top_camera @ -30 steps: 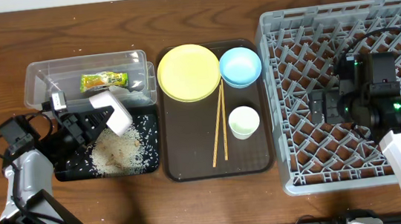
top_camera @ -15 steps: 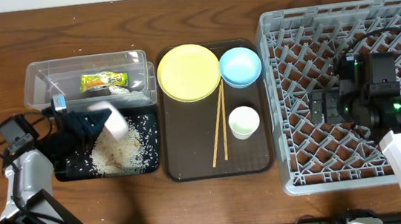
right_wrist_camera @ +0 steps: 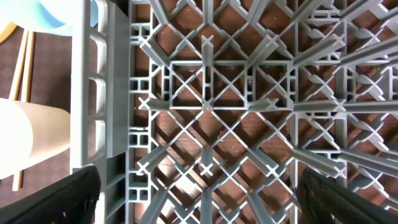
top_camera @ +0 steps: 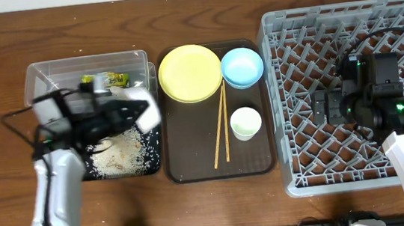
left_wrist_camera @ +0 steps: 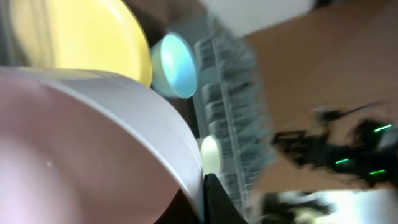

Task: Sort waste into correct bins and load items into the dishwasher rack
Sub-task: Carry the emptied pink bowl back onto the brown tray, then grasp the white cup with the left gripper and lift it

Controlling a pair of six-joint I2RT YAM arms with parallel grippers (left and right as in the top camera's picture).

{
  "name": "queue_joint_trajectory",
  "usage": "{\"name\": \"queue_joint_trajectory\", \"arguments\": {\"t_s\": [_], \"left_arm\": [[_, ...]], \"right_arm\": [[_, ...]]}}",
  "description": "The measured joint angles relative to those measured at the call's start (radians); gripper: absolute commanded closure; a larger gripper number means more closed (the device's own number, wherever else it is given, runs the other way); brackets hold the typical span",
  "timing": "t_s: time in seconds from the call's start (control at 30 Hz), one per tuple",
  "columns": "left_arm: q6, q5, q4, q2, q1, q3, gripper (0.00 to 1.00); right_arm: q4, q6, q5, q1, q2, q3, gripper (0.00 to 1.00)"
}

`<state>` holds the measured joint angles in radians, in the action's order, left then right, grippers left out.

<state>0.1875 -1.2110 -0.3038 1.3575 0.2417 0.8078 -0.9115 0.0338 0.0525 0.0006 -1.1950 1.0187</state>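
Observation:
My left gripper is shut on the white bowl, holding it above the right edge of the black tray, where loose rice lies. The bowl fills the left wrist view, one finger against its rim. The green-and-yellow wrapper lies in the clear tub. The yellow plate, blue bowl, white cup and chopsticks sit on the brown tray. My right gripper is open and empty over the grey rack. A small white scrap shows in the clear tub.
The rack's lattice and pegs fill the right wrist view, with the cup and chopsticks beyond its left wall. The left wrist view is blurred and shows the plate, blue bowl and rack.
My left arm has swung the white bowl from over the rice in the black tray to the right, toward the brown tray. The right arm has not moved.

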Motion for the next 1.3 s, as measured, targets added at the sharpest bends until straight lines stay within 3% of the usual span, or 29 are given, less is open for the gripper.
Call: {"name": "queue_joint_trajectory", "arguments": {"t_s": [0.37,0.57,0.7,0.8,0.9,1.07,1.3], "left_arm": [[0.026,0.72,0.063,-0.056,-0.621,0.001,0.94],[0.022,0.995,0.064,0.057,-0.802,0.001,0.94],[0.021,1.065,0.058,0.134,-0.85,0.001,0.92],[0.017,1.086,0.046,0.159,-0.861,0.001,0.83],[0.016,1.101,0.044,0.161,-0.861,0.001,0.64],[0.015,1.114,0.044,0.161,-0.861,0.001,0.5],[0.016,1.113,0.041,0.125,-0.861,0.031,0.42]], "right_arm": [[0.0,0.0,0.0,0.0,0.0,0.0,0.01],[0.002,0.0,0.0,0.0,0.0,0.0,0.01],[0.002,0.0,0.0,0.0,0.0,0.0,0.01],[0.002,0.0,0.0,0.0,0.0,0.0,0.01],[0.003,0.0,0.0,0.0,0.0,0.0,0.01],[0.003,0.0,0.0,0.0,0.0,0.0,0.01],[0.003,0.0,0.0,0.0,0.0,0.0,0.01]]}}
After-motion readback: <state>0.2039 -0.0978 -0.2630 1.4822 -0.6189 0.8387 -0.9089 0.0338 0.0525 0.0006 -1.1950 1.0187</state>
